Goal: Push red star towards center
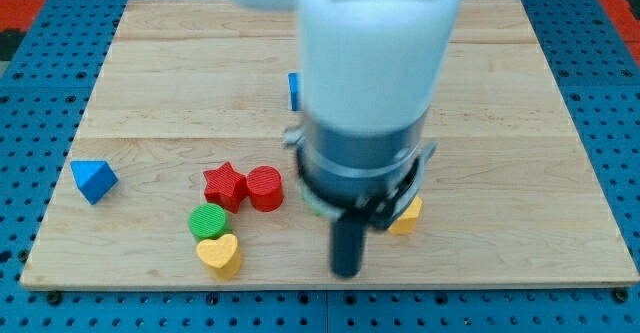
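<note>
Tip [346, 271] right of red star [224, 184], apart

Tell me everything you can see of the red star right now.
The red star is a small, chunky block with matte, plastic-looking sides, lying flat on the wooden board, in its lower-left part. A red cylinder sits against its right side, seemingly touching. A green cylinder lies just below it, close or touching, with a yellow heart lower still. My tip is well off to the view's right and lower, not touching the star.
</note>
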